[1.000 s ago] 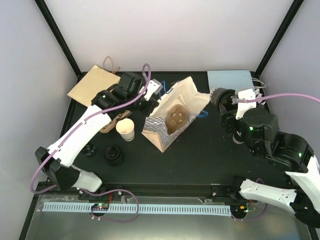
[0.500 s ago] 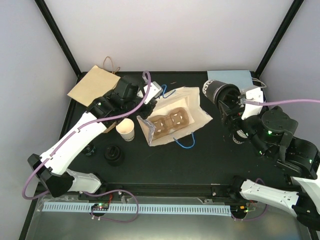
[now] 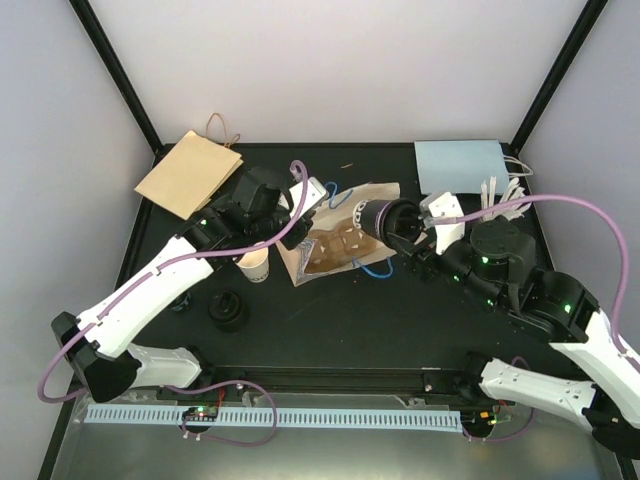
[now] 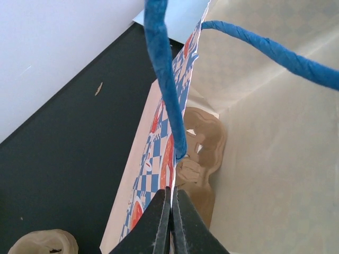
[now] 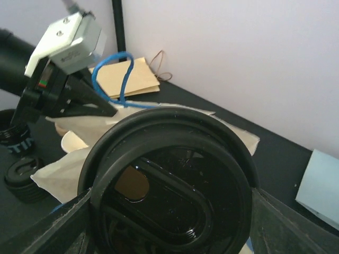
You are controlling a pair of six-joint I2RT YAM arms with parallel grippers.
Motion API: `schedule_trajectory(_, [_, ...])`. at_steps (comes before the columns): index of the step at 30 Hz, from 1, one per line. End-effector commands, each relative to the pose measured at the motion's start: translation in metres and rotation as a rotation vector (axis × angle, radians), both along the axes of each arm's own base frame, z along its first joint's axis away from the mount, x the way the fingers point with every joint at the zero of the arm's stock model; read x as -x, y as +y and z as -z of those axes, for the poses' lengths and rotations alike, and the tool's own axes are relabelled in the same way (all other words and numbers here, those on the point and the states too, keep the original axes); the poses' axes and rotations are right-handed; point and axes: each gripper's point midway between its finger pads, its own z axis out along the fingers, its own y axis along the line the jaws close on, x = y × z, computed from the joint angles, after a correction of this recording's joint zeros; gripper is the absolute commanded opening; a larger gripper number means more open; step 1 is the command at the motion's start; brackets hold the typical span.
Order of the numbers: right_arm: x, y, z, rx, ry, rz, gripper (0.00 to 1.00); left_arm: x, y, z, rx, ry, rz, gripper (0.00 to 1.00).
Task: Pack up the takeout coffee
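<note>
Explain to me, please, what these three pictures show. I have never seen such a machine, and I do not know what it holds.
Two robot arms are bolted at the table's near edge, each ending in a two-finger gripper. The wide picture comes from a fixed camera above; the other two from cameras on the wrists. The left gripper is shut on the edge of a paper bag with blue handles; a cardboard cup carrier lies inside. The right gripper holds a black lidded cup, tipped sideways, over the bag's right side. Also on the table: a white paper cup, a loose black lid, a brown bag and a pale blue bag.
</note>
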Motion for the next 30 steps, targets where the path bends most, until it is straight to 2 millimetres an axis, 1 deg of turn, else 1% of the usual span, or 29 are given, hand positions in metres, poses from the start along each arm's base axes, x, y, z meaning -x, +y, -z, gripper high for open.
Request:
schedule_trajectory(1, [0.003, 0.017, 0.015, 0.021, 0.04, -0.074, 0.68, 0.0, -0.001, -0.029, 0.054, -0.092, 0.002, 0.01])
schedule_trajectory(2, [0.001, 0.021, 0.025, 0.048, 0.065, -0.076, 0.68, 0.0, -0.001, -0.032, 0.062, -0.099, 0.006, 0.01])
schedule_trajectory(5, [-0.002, 0.027, 0.044, 0.089, 0.113, -0.076, 0.68, 0.004, -0.003, -0.04, 0.082, -0.114, 0.024, 0.02])
schedule_trajectory(8, [-0.002, 0.033, 0.055, 0.109, 0.146, -0.091, 0.65, 0.01, -0.007, -0.047, 0.098, -0.126, 0.059, 0.01])
schedule_trajectory(11, [0.002, 0.042, 0.065, 0.121, 0.173, -0.141, 0.65, 0.016, -0.01, -0.055, 0.111, -0.149, 0.086, 0.01])
schedule_trajectory(17, [0.01, 0.057, 0.087, 0.156, 0.22, -0.201, 0.65, 0.022, -0.013, -0.061, 0.128, -0.172, 0.107, 0.02])
schedule_trajectory(20, [0.021, 0.066, 0.098, 0.174, 0.24, -0.244, 0.65, 0.022, -0.012, -0.06, 0.122, -0.173, 0.105, 0.02])
schedule_trajectory(23, [0.039, 0.078, 0.11, 0.207, 0.25, -0.299, 0.65, 0.022, -0.012, -0.061, 0.122, -0.177, 0.106, 0.01])
schedule_trajectory(27, [0.059, 0.09, 0.135, 0.302, 0.263, -0.34, 0.65, 0.024, -0.014, -0.064, 0.129, -0.189, 0.118, 0.02])
schedule_trajectory(30, [0.071, 0.097, 0.154, 0.395, 0.275, -0.367, 0.65, 0.027, -0.017, -0.067, 0.137, -0.197, 0.132, 0.02])
